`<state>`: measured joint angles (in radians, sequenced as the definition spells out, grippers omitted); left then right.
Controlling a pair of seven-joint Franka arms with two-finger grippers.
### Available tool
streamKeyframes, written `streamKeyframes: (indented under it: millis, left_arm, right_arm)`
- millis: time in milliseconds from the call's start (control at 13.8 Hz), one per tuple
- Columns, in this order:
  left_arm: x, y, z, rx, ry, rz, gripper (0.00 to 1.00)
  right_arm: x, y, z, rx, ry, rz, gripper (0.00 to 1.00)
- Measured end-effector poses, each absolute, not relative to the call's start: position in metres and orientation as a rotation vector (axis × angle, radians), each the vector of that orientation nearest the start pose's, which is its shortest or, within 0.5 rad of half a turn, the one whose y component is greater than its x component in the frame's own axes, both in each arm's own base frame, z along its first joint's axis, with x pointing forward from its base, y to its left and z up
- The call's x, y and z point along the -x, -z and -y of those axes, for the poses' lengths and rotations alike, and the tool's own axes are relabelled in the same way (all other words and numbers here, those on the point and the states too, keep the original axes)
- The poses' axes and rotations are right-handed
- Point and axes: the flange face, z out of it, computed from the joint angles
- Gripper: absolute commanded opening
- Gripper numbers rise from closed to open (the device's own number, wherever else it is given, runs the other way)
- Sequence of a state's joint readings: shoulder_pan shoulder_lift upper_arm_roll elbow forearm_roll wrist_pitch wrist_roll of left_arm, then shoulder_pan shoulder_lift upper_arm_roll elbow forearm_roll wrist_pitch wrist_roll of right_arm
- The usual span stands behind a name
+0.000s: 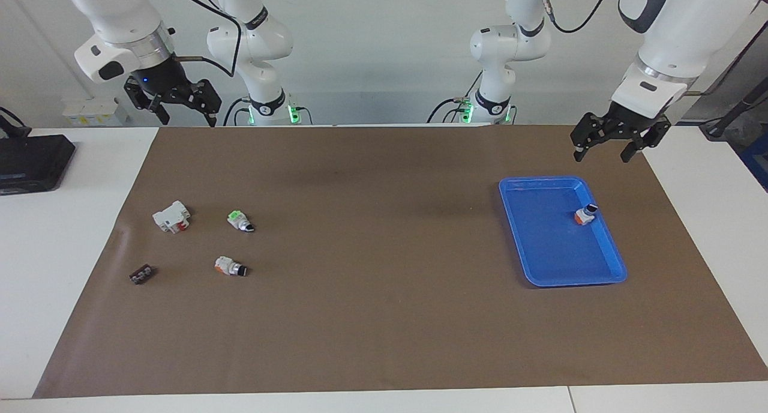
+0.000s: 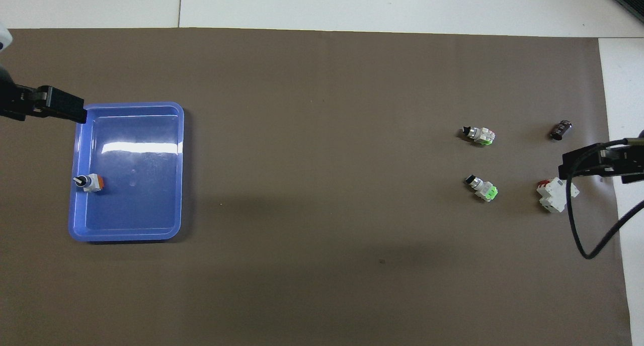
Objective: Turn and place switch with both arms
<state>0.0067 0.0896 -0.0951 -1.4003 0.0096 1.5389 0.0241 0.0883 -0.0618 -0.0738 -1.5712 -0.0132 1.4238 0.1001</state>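
An orange-ended switch (image 1: 585, 214) stands in the blue tray (image 1: 618, 263) at the left arm's end, black knob up, close to the tray wall; it also shows in the overhead view (image 2: 89, 182). A second orange-ended switch (image 1: 231, 267) lies on its side on the brown mat at the right arm's end, seen from overhead too (image 2: 479, 134). My left gripper (image 1: 601, 156) hangs open and empty in the air over the mat beside the tray's corner. My right gripper (image 1: 187, 120) hangs open and empty high over the mat's edge at the right arm's end.
A green-ended switch (image 1: 240, 221) lies nearer the robots than the loose orange one. A white block with a red part (image 1: 172, 216) lies beside the green-ended switch. A small dark part (image 1: 141, 274) lies beside the loose orange switch. A black box (image 1: 33, 161) sits on the white table.
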Motion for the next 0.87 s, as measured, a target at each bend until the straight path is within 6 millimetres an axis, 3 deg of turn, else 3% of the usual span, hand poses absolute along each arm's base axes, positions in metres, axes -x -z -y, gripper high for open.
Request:
streamKeyframes:
  millis: [218,872]
  left_arm:
    - [-0.5691,-0.664,0.0481,3.134,0.105,-0.177,1.0]
    - [-0.5644,-0.6572,0.0433,3.136,0.028,-0.128,1.0]
  right_arm:
    - [-0.5196,-0.6452,-0.0049,3.149,-0.134,-0.136,1.0]
    - [-0.5196,-0.6452,-0.0049,3.148,-0.134,-0.136,1.0]
